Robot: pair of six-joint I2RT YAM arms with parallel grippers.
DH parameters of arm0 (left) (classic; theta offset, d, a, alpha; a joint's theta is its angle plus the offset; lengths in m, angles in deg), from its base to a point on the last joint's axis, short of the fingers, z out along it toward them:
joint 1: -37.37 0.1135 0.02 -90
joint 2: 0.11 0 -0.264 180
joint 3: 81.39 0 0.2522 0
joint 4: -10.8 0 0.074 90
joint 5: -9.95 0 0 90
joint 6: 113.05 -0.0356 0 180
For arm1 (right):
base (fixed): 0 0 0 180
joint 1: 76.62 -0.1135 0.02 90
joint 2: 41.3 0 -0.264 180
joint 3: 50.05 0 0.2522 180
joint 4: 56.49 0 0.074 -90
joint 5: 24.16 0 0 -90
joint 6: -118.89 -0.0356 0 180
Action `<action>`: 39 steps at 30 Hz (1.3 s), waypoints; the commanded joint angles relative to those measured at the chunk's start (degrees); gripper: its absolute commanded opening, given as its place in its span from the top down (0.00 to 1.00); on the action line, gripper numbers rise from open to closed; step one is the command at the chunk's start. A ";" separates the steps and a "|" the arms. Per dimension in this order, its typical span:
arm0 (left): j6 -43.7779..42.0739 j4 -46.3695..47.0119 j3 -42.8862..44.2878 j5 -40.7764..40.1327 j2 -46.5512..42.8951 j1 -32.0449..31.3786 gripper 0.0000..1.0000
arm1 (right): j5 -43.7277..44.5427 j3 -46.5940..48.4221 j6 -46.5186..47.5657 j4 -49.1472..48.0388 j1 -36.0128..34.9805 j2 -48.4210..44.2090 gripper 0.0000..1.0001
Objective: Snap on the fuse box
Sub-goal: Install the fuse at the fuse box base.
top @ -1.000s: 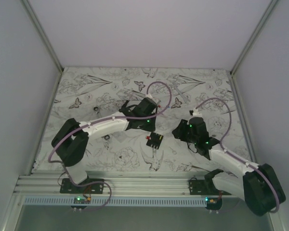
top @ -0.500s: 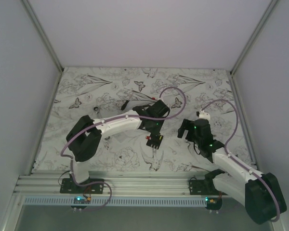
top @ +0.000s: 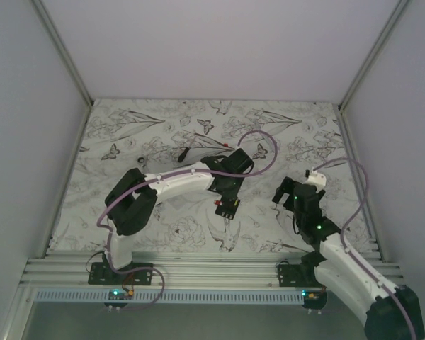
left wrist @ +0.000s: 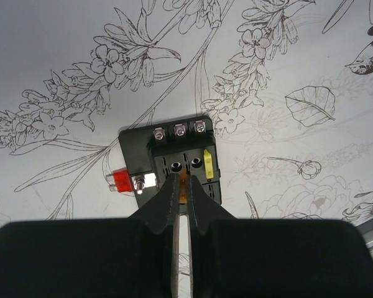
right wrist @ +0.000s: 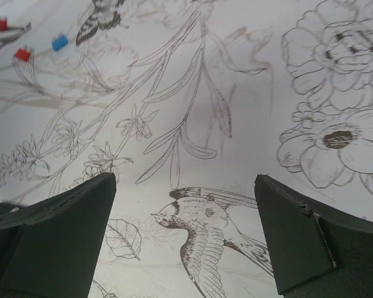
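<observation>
The fuse box point(top: 229, 206) lies flat on the table point(top: 177, 234), and the left tool point(left wrist: 181, 184), its tips pressed together, sits over the box's near side, seemingly touching it. One yellow fuse point(left wrist: 207, 164) is seated, an orange one is at the left tool's tips, and no cover shows, so the snapping seems unfinished. Right of the box, well apart, the right tool point(right wrist: 185, 186) hangs spread wide and empty. Bare table lies between them and beyond the box.

Diffuse bright light; faint shadows; glint on fuse box point(left wrist: 137, 149).
</observation>
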 commanded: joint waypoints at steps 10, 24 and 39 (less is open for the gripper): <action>1.22 -2.39 2.52 -4.16 3.57 -1.87 1.00 | 6.52 -2.40 -2.16 1.92 0.79 -9.58 0.00; 2.28 -2.34 1.79 -9.32 3.12 -3.15 1.00 | 5.89 -2.31 -1.85 1.49 0.88 -8.48 0.00; 9.53 -1.56 0.58 -15.07 1.99 -4.88 1.00 | 5.09 -2.31 -1.72 1.13 0.88 -8.00 0.00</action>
